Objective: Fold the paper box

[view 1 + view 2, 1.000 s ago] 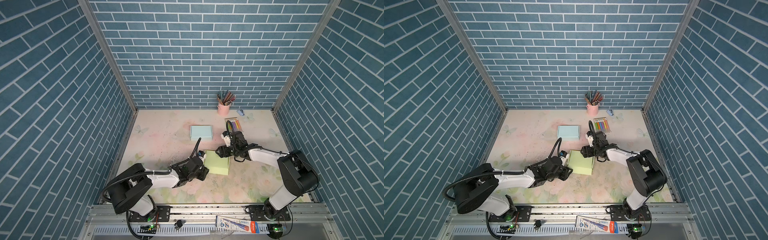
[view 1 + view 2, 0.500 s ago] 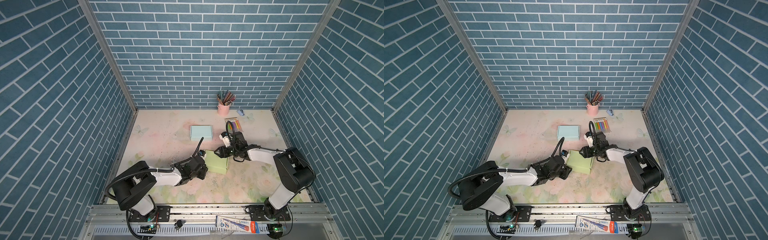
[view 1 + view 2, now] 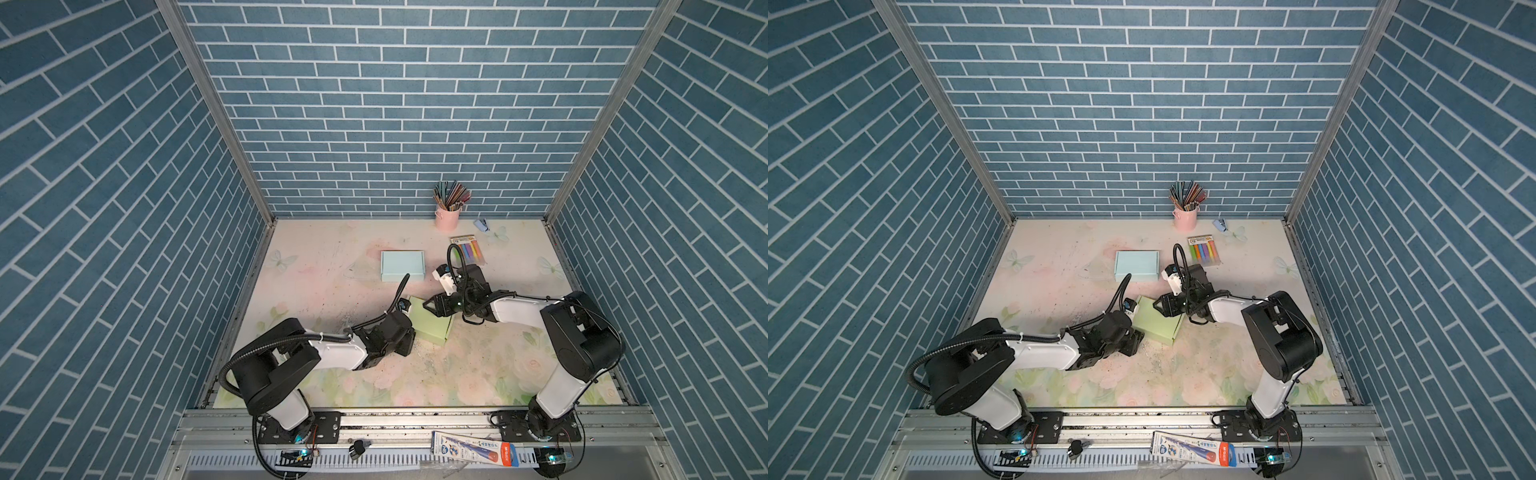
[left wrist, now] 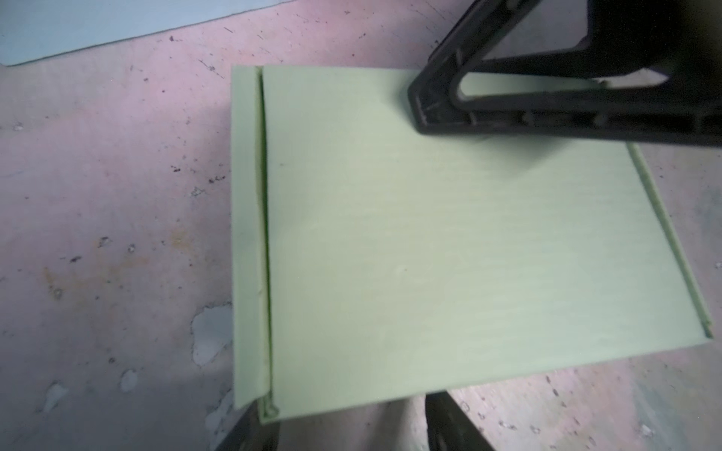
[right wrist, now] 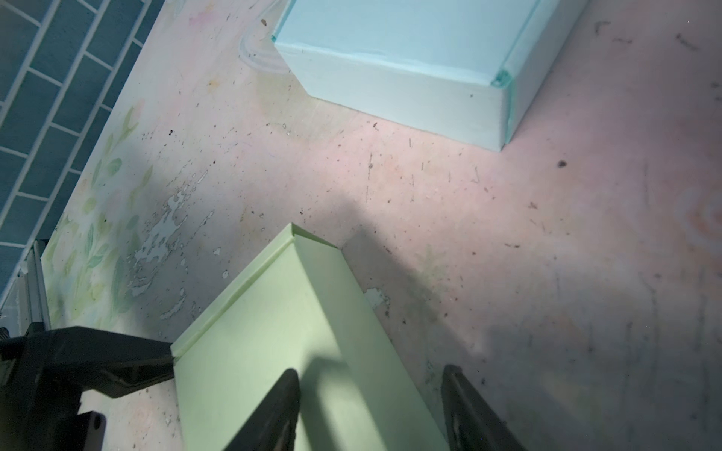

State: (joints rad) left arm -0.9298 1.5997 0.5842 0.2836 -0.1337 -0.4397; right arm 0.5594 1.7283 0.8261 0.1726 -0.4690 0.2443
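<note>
Now the flat pale green paper box (image 3: 432, 328) lies closed near a pale blue cardboard box (image 3: 402, 266), on that box's robot-facing side. The right gripper (image 5: 371, 402) straddles the green side turned toward the blue box, jaws apart, one finger (image 5: 273, 410) resting on its top. The left gripper (image 4: 351, 433), jaws likewise apart, meets the side nearest to it, so neither arm must reach.

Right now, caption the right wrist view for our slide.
Black fingers straddle a pale green paper box's edge; light blue paper box beyond.
</note>
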